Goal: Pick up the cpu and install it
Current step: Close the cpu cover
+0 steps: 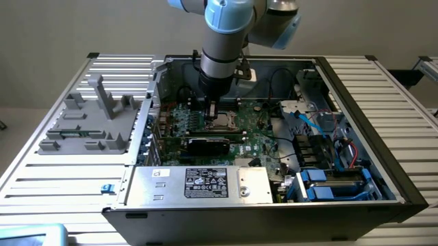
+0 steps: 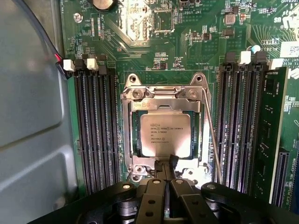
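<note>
hand (image 2: 166, 164): closed, tips at cpu (image 2: 165, 135) edge | cpu: in socket (image 2: 163, 92), Intel print

One camera stands back from the open computer case (image 1: 274, 221), high up, looking down into it. The wrist camera hangs close above the motherboard (image 2: 187, 46), facing straight down on the cpu (image 2: 167, 135); both share its socket (image 1: 220, 121).

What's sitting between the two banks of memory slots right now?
In the wrist view, the metal socket frame with the cpu lying flat inside it.
</note>
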